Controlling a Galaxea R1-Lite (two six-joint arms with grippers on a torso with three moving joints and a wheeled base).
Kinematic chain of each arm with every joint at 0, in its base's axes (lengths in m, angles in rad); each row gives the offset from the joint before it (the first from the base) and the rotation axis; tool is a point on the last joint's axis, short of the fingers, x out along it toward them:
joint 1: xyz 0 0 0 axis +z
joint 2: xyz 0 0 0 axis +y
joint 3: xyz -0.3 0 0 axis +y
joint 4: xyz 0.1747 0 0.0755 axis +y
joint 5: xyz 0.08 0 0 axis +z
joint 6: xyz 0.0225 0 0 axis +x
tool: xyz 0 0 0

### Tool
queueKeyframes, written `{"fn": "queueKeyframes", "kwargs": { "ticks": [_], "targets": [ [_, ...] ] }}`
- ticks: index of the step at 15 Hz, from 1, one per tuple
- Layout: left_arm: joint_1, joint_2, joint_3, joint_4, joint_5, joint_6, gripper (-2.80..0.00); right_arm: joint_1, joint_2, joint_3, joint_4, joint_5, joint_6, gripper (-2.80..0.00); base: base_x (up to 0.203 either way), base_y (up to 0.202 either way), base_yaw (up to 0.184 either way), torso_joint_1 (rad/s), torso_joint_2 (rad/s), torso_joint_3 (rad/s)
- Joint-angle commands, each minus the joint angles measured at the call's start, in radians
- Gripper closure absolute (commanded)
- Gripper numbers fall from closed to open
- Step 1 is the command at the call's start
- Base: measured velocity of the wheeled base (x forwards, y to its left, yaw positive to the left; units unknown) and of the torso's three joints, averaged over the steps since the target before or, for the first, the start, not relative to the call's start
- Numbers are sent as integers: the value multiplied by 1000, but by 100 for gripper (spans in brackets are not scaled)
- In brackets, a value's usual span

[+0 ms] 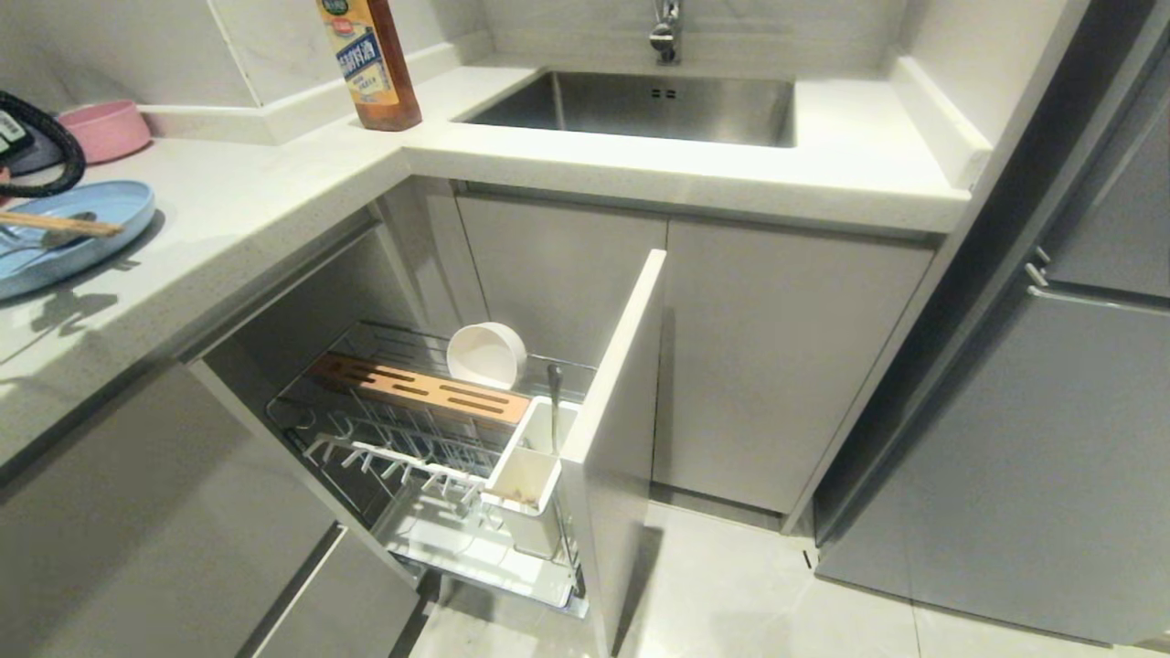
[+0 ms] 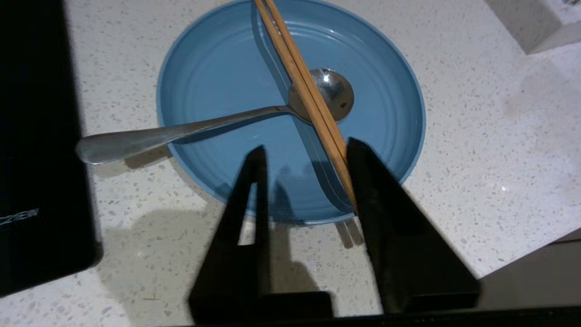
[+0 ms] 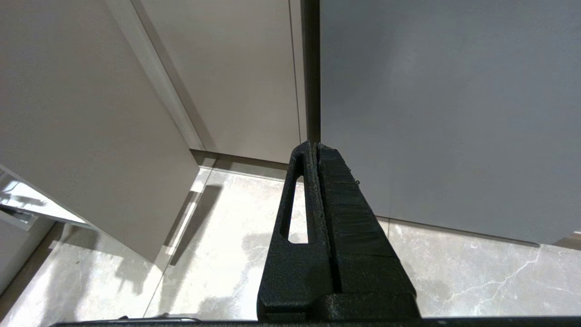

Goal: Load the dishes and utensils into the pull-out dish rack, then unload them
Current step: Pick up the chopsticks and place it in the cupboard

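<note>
The light-blue plate lies on the speckled counter, at the far left in the head view. Across it lie the steel spoon and the pair of wooden chopsticks. My left gripper hovers open over the plate's near rim. The chopsticks' end runs along the inner side of one finger, and nothing is gripped. The cream-white bowl stands on edge in the pulled-out dish rack. A steel handle sticks up from its white cup. My right gripper hangs shut above the floor.
A sauce bottle stands by the sink, and a pink bowl sits behind the plate. A black block lies beside the plate. The rack's front panel juts into the floor space, with a grey fridge to the right.
</note>
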Motion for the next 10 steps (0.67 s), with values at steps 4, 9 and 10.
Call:
{"fn": "queueKeyframes", "kwargs": {
  "ticks": [4,9,10],
  "targets": [
    [1,48,-1,2,-14,-5,-280,0,1,0,0,-1,0,0,0,0,0,0,0,0],
    [7,91,-1,1,-13,-5,-280,0,1,0,0,0,0,0,0,0,0,0,0,0],
    [13,98,-1,0,-15,-5,-280,0,1,0,0,1,0,0,0,0,0,0,0,0]
  ]
}}
